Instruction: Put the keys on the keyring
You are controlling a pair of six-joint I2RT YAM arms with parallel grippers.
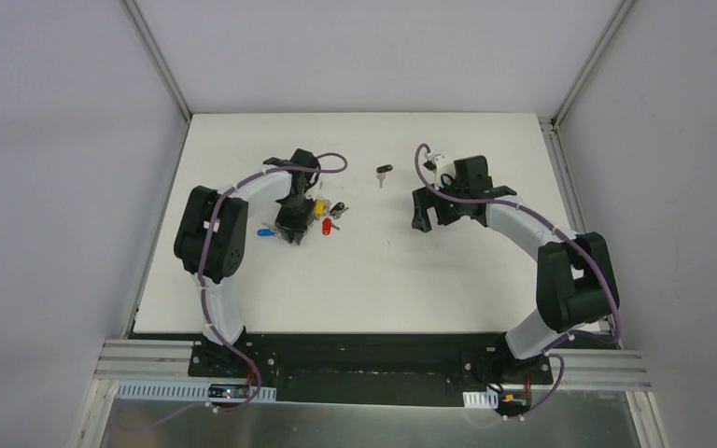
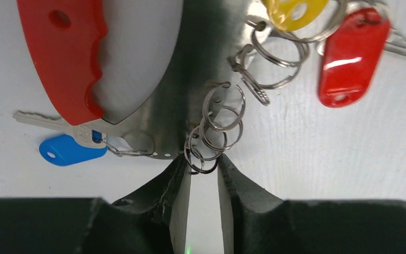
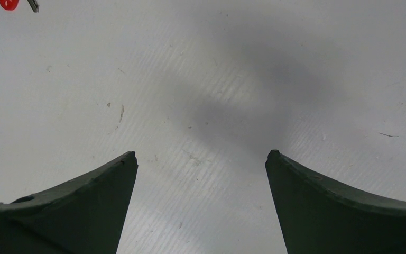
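**A:** Which key isn't on yet?

**B:** One black-headed silver key (image 1: 384, 172). It lies alone on the white surface (image 1: 383, 280), toward the far edge and roughly midway between the arms. The right claw (image 1: 429, 217) is the nearer one. From it, the key lies farther out and a little to the left.

**A:** Does the right wrist camera see it?

**B:** No. That claw's fingers are spread wide, and between them there's only bare surface. I'd judge it has to swing out and leftward before it can come down on the key.

**A:** Which way does the key point?

**B:** In the overhead view its long axis runs about far-to-near, with the head at the far end. It's too small to say more.

**A:** And the keyring?

**B:** The grey curved metal keyring with the red arc grip (image 2: 58, 53) lies flat under the left arm, well apart from the lone key. A blue-headed key (image 2: 66, 150), a yellow-headed key (image 2: 293, 8) and a red-tagged key (image 2: 351, 53) are strung on it. The left claw (image 2: 204, 166) is nearly pressed together. As far as I can judge, it's pinching the lowest link in a chain of small steel split rings (image 2: 222, 114).

**A:** So the key must travel left, toward that clip.

**B:** That's my reading.
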